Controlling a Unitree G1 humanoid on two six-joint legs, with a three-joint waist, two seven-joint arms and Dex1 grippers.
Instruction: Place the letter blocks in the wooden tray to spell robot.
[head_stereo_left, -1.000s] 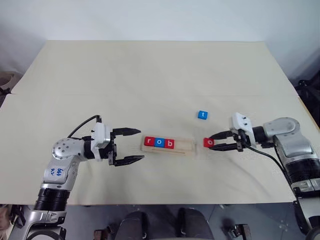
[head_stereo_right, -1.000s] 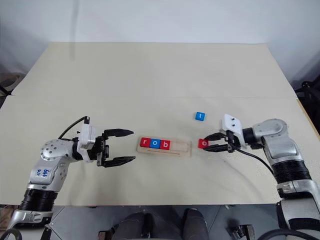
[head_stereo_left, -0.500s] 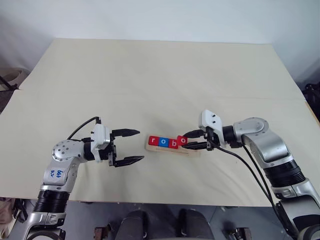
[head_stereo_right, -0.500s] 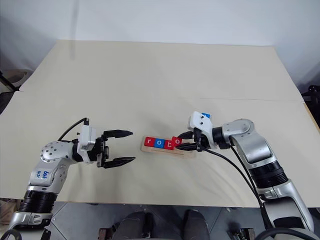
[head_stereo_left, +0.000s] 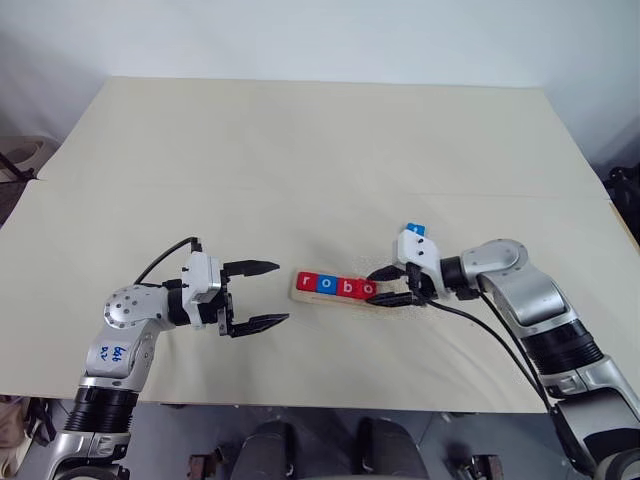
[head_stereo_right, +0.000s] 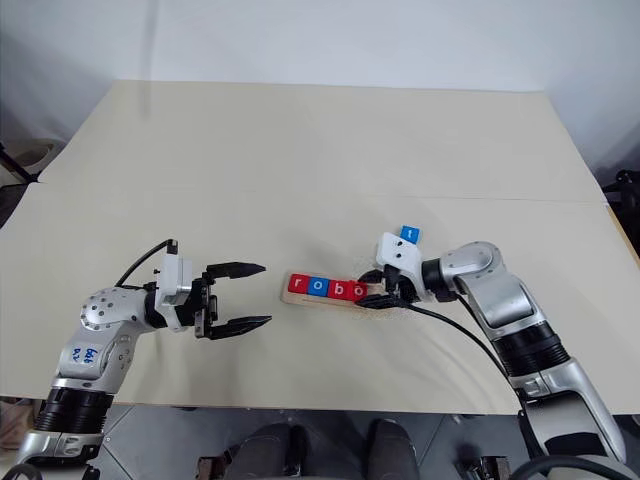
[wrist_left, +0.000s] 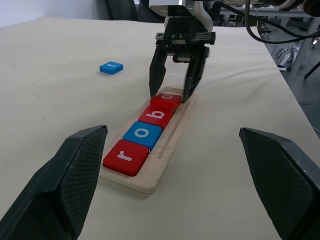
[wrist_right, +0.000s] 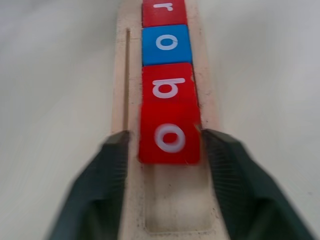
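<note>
The wooden tray (head_stereo_left: 331, 300) lies mid-table with the letter blocks r (head_stereo_left: 307, 282), blue o (head_stereo_left: 325, 284), b (head_stereo_left: 346, 287) and red o (head_stereo_left: 366, 289) in a row inside it. My right gripper (head_stereo_left: 377, 288) straddles the red o (wrist_right: 170, 135), open, with a finger (wrist_right: 102, 185) on each side and a small gap showing. The tray's last slot (wrist_right: 175, 202) is bare wood. A blue t block (head_stereo_left: 415, 230) lies on the table just behind the right wrist. My left gripper (head_stereo_left: 282, 291) hovers open to the left of the tray, holding nothing.
The pale cloth-covered table (head_stereo_left: 300, 150) stretches wide behind the tray. Its front edge runs just below both arms.
The right gripper carried the red o leftwards into the tray beside the b, and its fingers have spread off the block. The left arm stayed put.
</note>
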